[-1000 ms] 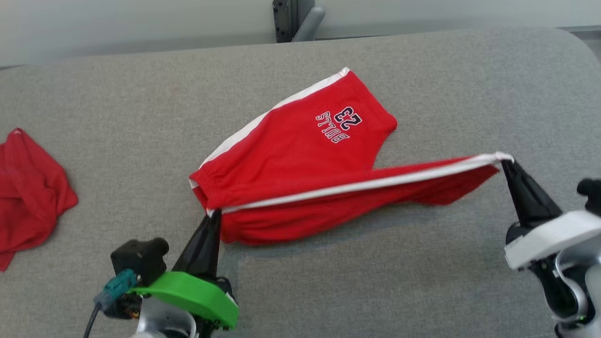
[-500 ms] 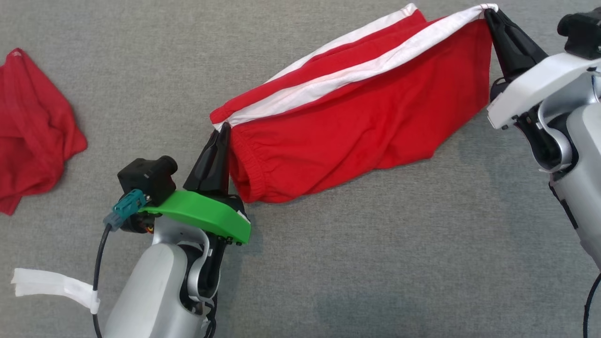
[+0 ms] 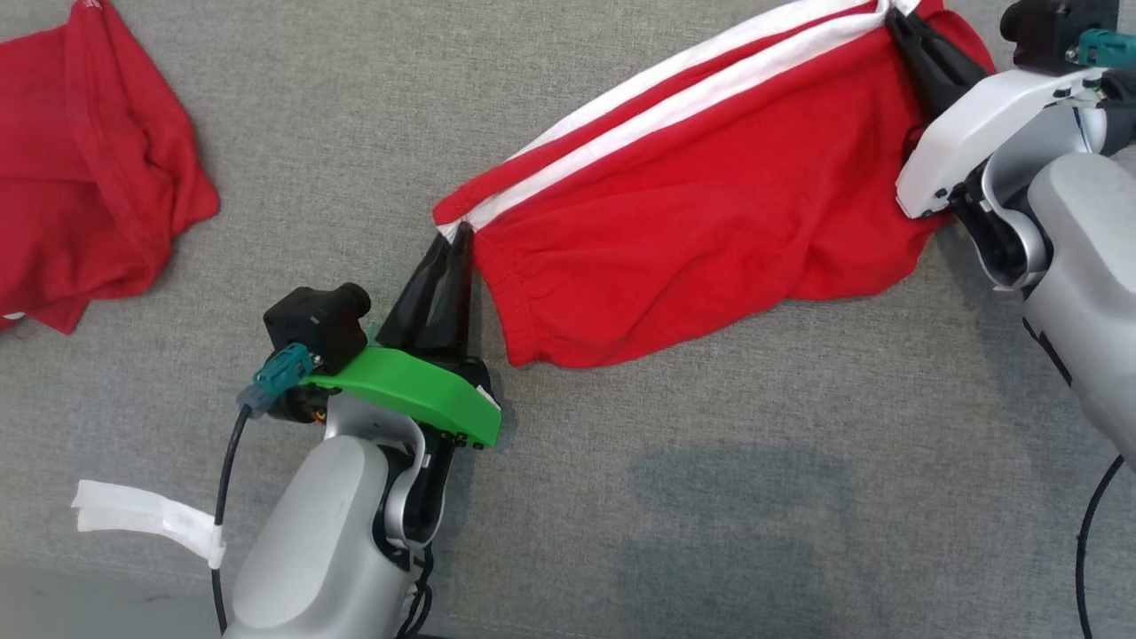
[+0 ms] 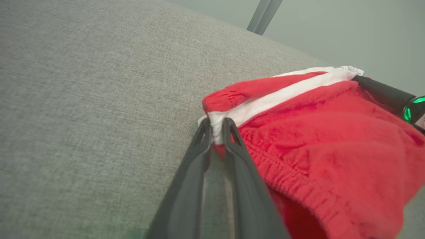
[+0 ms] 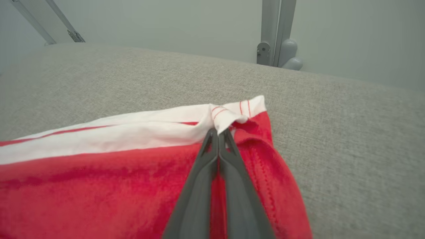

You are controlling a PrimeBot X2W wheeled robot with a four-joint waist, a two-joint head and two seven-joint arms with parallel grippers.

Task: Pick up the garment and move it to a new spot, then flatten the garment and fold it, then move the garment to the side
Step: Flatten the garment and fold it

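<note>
Where the garment is, head view: red cotton shorts with white side stripes (image 3: 692, 240) are strung between your two tools, and the loose belly sags onto the grey woven table covering (image 3: 710, 497), by the look of it.
Left gripper, head view: your left gripper (image 3: 457, 232) is closed on the waistband end of the stripe, and the shorts run off to its right.
Right gripper, head view: your right gripper (image 3: 892, 18) is pinched shut on the leg-hem end, with the cloth spreading to its left.
Stray cloth, head view: a crumpled red cloth (image 3: 80, 169) lies well off to the left gripper's left, apart from the shorts.
Grip, left wrist view: the fingers are almost together, with only a thin white fold between the tips. The elastic waistband (image 4: 289, 172) hangs just right of them.
Risk, left wrist view: that bite is small. Spread the arms further or let the jaws ease, and the corner could slip out and drop in a heap.
Grip, right wrist view: the tips are tight on the bunched white hem corner (image 5: 239, 109).
Risk, right wrist view: the layers are gathered there. Lower the ends unevenly and I judge the stripe lands twisted, which would spoil the flattening.
Writing, all views: no brand, label or lettering can be read. Only red stitch lines show on the hem.
</note>
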